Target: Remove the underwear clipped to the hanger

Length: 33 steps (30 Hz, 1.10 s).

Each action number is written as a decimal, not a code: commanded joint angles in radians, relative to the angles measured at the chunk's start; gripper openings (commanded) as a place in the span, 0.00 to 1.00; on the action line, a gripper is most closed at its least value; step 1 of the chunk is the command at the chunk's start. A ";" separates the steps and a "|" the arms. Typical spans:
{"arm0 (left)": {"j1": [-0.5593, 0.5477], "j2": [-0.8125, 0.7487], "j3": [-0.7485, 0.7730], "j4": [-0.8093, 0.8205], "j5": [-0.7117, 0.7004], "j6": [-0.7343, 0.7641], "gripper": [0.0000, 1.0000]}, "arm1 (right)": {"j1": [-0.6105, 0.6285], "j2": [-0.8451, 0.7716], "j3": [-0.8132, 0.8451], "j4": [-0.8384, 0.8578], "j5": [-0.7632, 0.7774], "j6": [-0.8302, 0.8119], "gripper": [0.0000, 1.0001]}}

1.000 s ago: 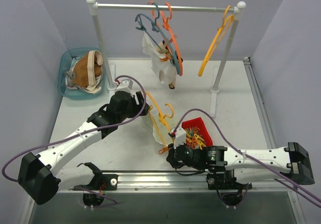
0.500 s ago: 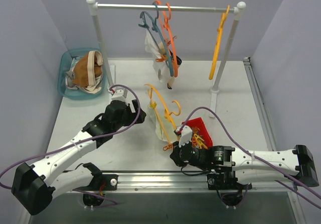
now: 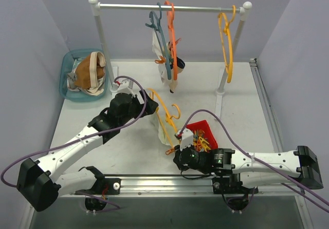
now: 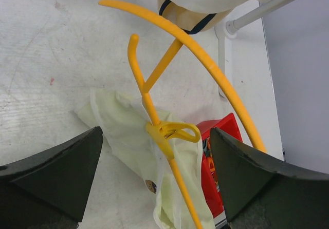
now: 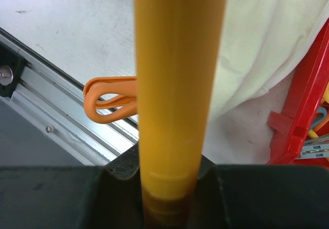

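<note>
A yellow hanger [image 3: 163, 115] is held over the table, with pale cream underwear [image 3: 162, 130] clipped to its bar. My right gripper [image 3: 179, 148] is shut on the hanger's lower end [image 5: 180, 85]. An orange clothespin [image 5: 110, 99] sits next to the grip and the underwear [image 5: 267, 44] hangs behind it. My left gripper [image 3: 146, 105] is open at the hanger's upper left. In the left wrist view the open gripper [image 4: 156, 132] frames a yellow clothespin [image 4: 172, 133] pinning the underwear [image 4: 121, 129] to the hanger [image 4: 205, 64].
A red bin [image 3: 202, 134] of clothespins sits right of the hanger. A teal basket [image 3: 67, 67] at the back left holds brown and cream underwear. The rack [image 3: 169, 6] carries blue and orange hangers with more underwear [image 3: 163, 62] and an empty yellow hanger [image 3: 226, 39].
My left gripper has moved back and slightly right, closer to the hanger's upper arm. The held hanger shifted a little. The blue and orange hangers on the rack have swung to hang nearly edge-on.
</note>
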 commanded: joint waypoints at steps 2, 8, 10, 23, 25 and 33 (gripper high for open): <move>-0.018 0.039 0.038 0.043 0.017 -0.023 0.94 | 0.005 0.012 0.048 0.004 0.041 -0.012 0.00; -0.021 0.090 0.060 0.015 0.003 -0.021 0.94 | 0.007 0.023 0.057 0.004 0.043 -0.021 0.00; -0.021 0.099 0.060 0.027 0.000 -0.024 0.94 | 0.007 0.031 0.060 0.004 0.043 -0.021 0.00; -0.027 0.112 0.065 0.020 -0.044 0.002 0.61 | 0.010 0.040 0.064 0.001 0.054 -0.027 0.00; -0.029 0.107 0.061 0.020 -0.041 0.003 0.52 | 0.010 0.040 0.063 0.001 0.055 -0.026 0.00; -0.029 0.104 0.054 0.001 -0.018 0.008 0.34 | 0.010 0.031 0.057 -0.002 0.067 -0.023 0.00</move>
